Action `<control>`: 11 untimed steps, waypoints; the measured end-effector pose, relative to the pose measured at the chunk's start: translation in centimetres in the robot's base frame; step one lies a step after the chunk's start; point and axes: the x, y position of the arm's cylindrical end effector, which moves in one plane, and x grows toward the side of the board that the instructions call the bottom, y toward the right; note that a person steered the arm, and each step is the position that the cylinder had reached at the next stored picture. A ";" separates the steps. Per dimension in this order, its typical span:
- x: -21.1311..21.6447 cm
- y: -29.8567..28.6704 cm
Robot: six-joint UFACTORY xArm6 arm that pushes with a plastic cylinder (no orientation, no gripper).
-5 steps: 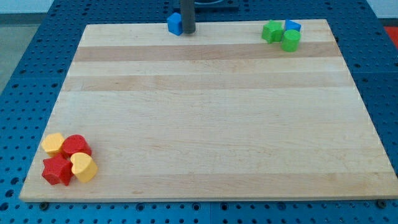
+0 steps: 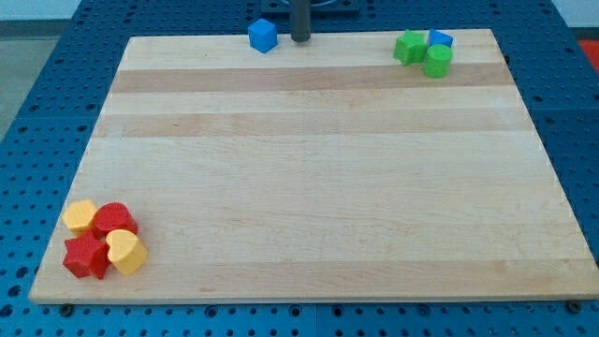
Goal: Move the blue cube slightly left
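The blue cube (image 2: 264,36) sits at the top edge of the wooden board (image 2: 309,168), left of centre. My tip (image 2: 300,40) is at the board's top edge, a short way to the right of the blue cube, with a clear gap between them. The dark rod rises out of the view's top.
At the top right, a green star-like block (image 2: 409,47), a green cylinder (image 2: 437,61) and another blue block (image 2: 441,39) huddle together. At the bottom left lie a yellow block (image 2: 80,216), a red cylinder (image 2: 115,219), a red star (image 2: 85,256) and a yellow heart (image 2: 125,251).
My tip has moved right and up, away from the blue cube, which it was touching before. The cube has stayed about where it was.
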 end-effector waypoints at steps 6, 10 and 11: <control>0.7 -7.6; 2.1 -12.3; 1.7 -11.3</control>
